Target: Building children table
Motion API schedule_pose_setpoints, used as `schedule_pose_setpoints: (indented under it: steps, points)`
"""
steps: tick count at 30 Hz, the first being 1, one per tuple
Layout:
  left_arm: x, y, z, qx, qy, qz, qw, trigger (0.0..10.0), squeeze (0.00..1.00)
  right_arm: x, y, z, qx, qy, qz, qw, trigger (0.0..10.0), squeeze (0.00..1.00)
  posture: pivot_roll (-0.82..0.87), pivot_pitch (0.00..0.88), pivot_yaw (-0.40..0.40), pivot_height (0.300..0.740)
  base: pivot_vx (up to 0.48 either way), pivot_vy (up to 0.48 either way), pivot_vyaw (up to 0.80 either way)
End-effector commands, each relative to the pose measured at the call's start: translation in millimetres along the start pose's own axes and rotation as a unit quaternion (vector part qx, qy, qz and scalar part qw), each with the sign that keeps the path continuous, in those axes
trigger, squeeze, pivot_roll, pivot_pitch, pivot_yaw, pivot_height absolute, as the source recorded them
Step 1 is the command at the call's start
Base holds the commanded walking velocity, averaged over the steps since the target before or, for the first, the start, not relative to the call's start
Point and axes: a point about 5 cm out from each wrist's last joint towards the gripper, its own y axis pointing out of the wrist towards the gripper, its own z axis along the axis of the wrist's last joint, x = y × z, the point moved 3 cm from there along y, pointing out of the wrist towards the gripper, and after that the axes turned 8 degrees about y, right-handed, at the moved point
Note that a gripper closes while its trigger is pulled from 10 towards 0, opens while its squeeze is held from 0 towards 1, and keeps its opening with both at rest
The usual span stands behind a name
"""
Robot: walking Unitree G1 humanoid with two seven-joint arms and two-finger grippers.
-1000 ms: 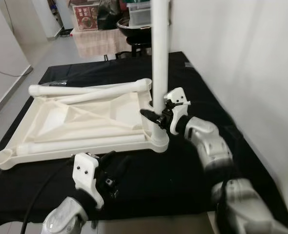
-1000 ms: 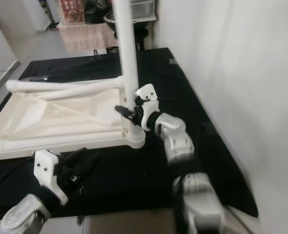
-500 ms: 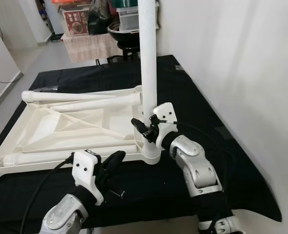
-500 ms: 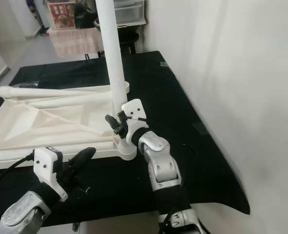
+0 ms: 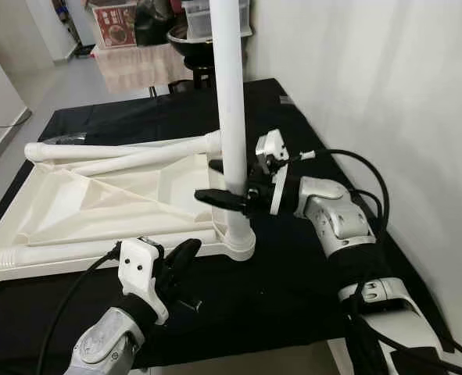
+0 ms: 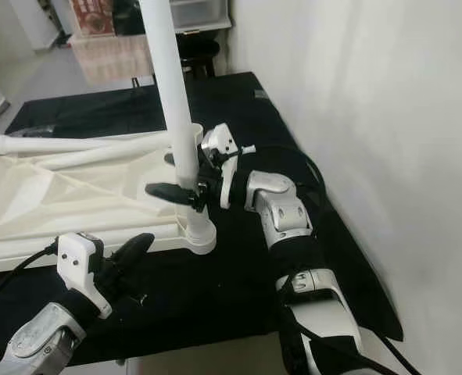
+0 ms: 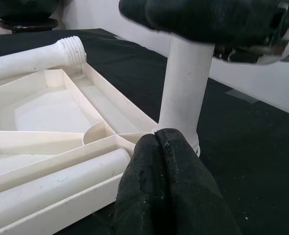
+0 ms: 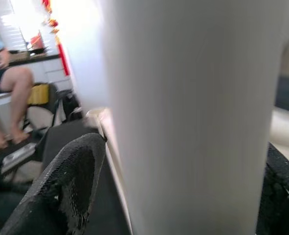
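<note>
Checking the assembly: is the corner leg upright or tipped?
Upright: the white table leg rises straight from the tabletop's corner socket.

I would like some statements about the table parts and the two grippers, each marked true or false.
1. One white leg stands upright in a corner socket of the upturned tabletop. True.
2. The right gripper has its fingers on either side of the upright leg. True.
3. The left gripper holds a loose leg. False: its fingers are shut together on nothing, near the tabletop's edge.
4. The tabletop lies on a bare wooden floor. False: it lies on a black cloth.
5. Loose legs lie on the tabletop. True.
</note>
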Motion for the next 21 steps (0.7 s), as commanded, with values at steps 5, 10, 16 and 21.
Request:
schedule_pose_setpoints:
  steps: [5, 10, 16, 21]
  points:
    - [-0.3, -2.0, -4, -0.008, 0.002, 0.005, 1.0, 10.0, 0.0, -2.3, 16.3, -1, -0.024, 0.03, 0.051, 0.998, 0.0, 0.0, -0.07, 0.063, 0.042, 0.74, 0.0, 0.0, 0.0]
    - [0.5, -2.4, -5, -0.009, 0.001, 0.003, 1.0, 10.0, 0.0, 6.8, 12.4, -6, -0.03, 0.038, 0.033, 0.998, 0.0, 0.0, -0.06, 0.06, 0.044, 0.74, 0.0, 0.0, 0.0]
    - [1.8, -2.6, -5, -0.007, -0.003, 0.001, 1.0, 10.0, 0.0, 24.5, -6.3, -12, -0.018, 0.019, -0.061, 0.998, 0.0, 0.0, -0.07, 0.067, 0.036, 0.74, 0.0, 0.0, 0.0]
    - [0.8, -4.4, -5, -0.007, -0.005, 0.002, 1.0, 10.0, 0.0, 46.3, -33.0, -44, 0.022, 0.044, -0.426, 0.903, 0.0, 0.0, -0.08, 0.07, 0.022, 0.74, 0.0, 0.0, 0.0]
